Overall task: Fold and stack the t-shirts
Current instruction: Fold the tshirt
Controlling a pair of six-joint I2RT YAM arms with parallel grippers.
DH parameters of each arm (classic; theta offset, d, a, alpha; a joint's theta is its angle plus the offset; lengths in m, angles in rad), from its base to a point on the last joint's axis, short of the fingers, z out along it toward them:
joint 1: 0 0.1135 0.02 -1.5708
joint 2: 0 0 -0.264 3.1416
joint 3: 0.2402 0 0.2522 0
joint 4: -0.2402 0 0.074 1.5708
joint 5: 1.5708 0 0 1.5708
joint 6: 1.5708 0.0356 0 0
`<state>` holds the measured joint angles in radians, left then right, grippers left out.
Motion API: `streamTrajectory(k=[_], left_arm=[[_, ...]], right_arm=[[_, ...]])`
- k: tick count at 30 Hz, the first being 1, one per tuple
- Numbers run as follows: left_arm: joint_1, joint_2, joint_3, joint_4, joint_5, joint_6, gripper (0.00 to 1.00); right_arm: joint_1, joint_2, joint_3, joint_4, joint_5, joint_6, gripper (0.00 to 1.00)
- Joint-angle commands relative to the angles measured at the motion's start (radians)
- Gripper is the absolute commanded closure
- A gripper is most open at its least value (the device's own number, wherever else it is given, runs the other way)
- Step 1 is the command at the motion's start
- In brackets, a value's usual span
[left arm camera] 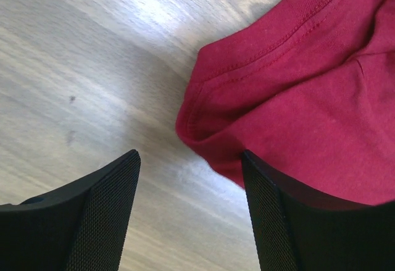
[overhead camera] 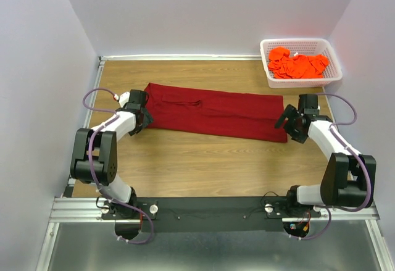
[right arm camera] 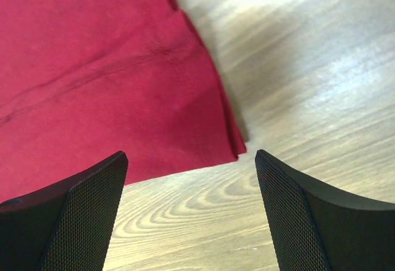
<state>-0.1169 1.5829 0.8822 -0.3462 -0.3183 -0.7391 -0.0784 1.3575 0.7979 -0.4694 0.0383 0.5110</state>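
Pads nearest the lens: both wrist views are framed at 6 o'clock by my black mesh-faced fingers (left arm camera: 92,215), spread apart with nothing between them.
Left gripper (left arm camera: 190,157): released; a rolled, stitched edge of the maroon t-shirt (left arm camera: 308,98) sits just ahead at 1 o'clock, with bare table (left arm camera: 92,67) at 10 o'clock.
Right gripper (right arm camera: 191,155): released too; the shirt's layered corner lies at 4 o'clock, and cloth fills 9 to 11 o'clock.
Where the shirt is: mid-table in the top view, between my two grippers, each just beside one end.
Long axis: 9 to 3 o'clock in the top view, the right end dipping slightly toward 4. It is a long narrow strip, seemingly folded lengthwise.
Which way it points: a stitched hem shows at my left end, but I cannot tell whether that is the collar end or the bottom.
Orange t-shirts (overhead camera: 297,65): heaped in the white basket (overhead camera: 300,41) at 2 o'clock, well apart.
Risk, layers: I judge a shallow pinch would catch only the top layer, and the lengthwise fold would peel open on lifting.
Risk, skew: if one side grips first, or a pad lands on bare table, the strip would twist off its axis.
Risk, drag: a pad sliding in could bunch the corner.
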Motion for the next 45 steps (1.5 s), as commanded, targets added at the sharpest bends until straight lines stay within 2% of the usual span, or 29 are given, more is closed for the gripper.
streamTrajectory(k=[1,11,14,17,27,31,32,34,35,38,42,45], left_arm=[[0.011,0.045,0.035,0.035,0.037,-0.037,0.27],[0.014,0.081,0.046,0.058,0.045,-0.043,0.41],[0.020,0.086,0.041,0.061,0.047,-0.042,0.48],[0.028,0.094,0.038,0.069,0.045,-0.031,0.60],[0.059,0.108,0.032,0.076,0.062,-0.014,0.68],[0.072,0.106,0.032,0.073,0.076,-0.009,0.71],[0.075,0.106,0.032,0.073,0.077,-0.008,0.71],[0.079,0.106,0.034,0.072,0.084,-0.006,0.73],[0.083,0.106,0.037,0.069,0.087,-0.006,0.74],[0.103,0.095,0.038,0.056,0.102,0.000,0.83],[0.192,0.051,0.024,0.039,0.131,0.015,0.97],[0.235,0.028,-0.003,0.015,0.151,0.021,0.99]], right_arm=[[-0.032,-0.004,-0.023,-0.031,-0.029,0.026,0.09],[-0.081,0.038,-0.058,-0.005,-0.086,0.052,0.13],[-0.086,0.063,-0.074,0.031,-0.106,0.057,0.16],[-0.089,0.091,-0.074,0.049,-0.109,0.055,0.22],[-0.096,0.138,-0.094,0.100,-0.112,0.069,0.33],[-0.098,0.146,-0.108,0.106,-0.112,0.075,0.50],[-0.100,0.146,-0.111,0.107,-0.118,0.077,0.60],[-0.100,0.147,-0.117,0.106,-0.121,0.077,0.71],[-0.100,0.146,-0.118,0.106,-0.121,0.077,0.82],[-0.109,0.137,-0.123,0.103,-0.112,0.076,0.99],[-0.127,0.126,-0.123,0.097,-0.103,0.070,0.99],[-0.130,0.121,-0.118,0.081,-0.103,0.066,0.99]])
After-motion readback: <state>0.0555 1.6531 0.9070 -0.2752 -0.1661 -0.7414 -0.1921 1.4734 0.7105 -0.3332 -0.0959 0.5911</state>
